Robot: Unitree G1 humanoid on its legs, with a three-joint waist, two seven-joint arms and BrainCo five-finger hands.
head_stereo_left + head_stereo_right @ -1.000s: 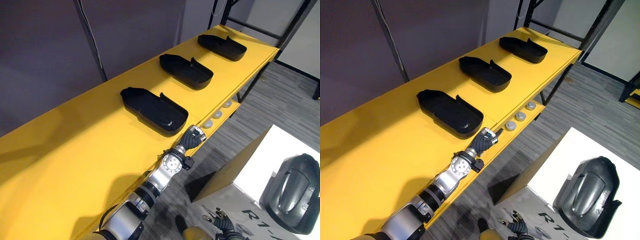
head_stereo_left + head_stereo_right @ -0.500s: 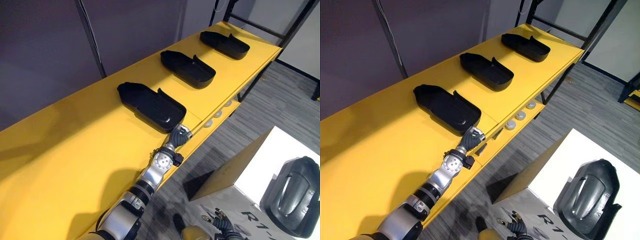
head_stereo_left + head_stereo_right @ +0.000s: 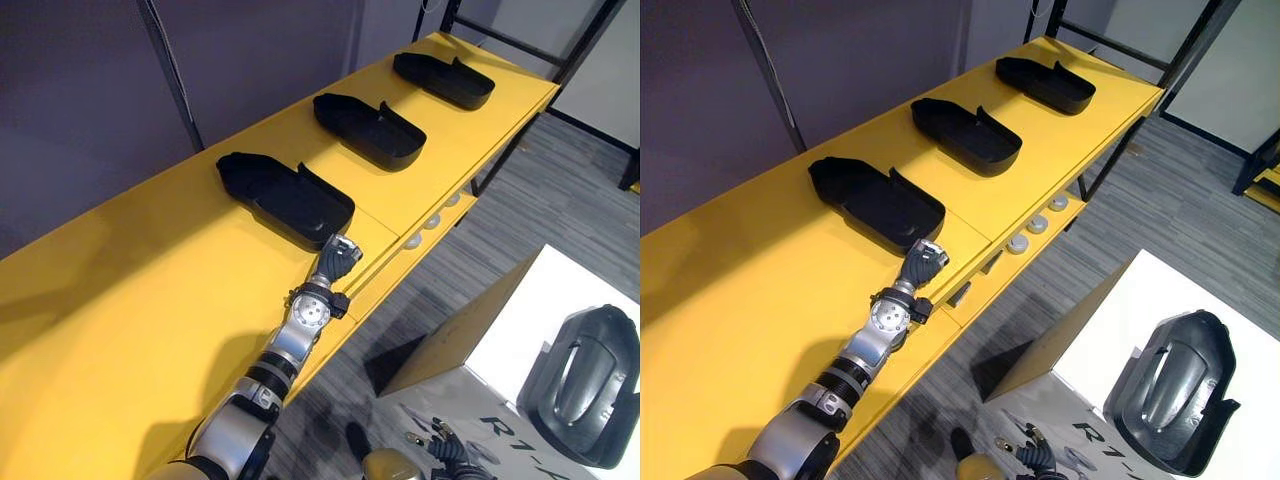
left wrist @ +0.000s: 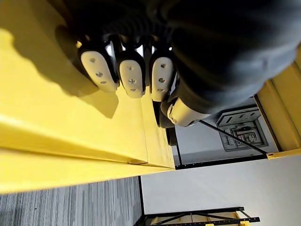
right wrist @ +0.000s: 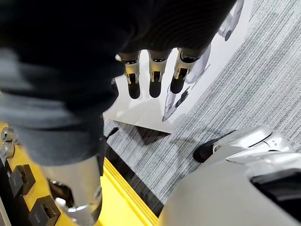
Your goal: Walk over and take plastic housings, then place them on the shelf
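Observation:
Three black plastic housings lie in a row on the yellow shelf [image 3: 150,300]: the nearest [image 3: 285,197], a middle one [image 3: 365,130] and a far one [image 3: 443,80]. My left hand [image 3: 338,255] hovers above the shelf top right at the nearest housing's near end, fingers [image 4: 131,77] curled above the yellow surface, holding nothing. Low at the bottom edge hangs my right hand [image 3: 1030,458], its fingers [image 5: 155,77] straight over the floor and a white box. A grey-black housing [image 3: 1170,385] lies on that box.
The white box [image 3: 520,340] stands on the grey floor to the right of the shelf. Small round parts [image 3: 435,222] sit on a lower yellow level under the shelf edge. A black rack frame [image 3: 505,140] rises at the shelf's far end.
My left hand has moved left along the shelf edge, over the top by the nearest housing's end. The whole picture has shifted a little, so the camera moved too.

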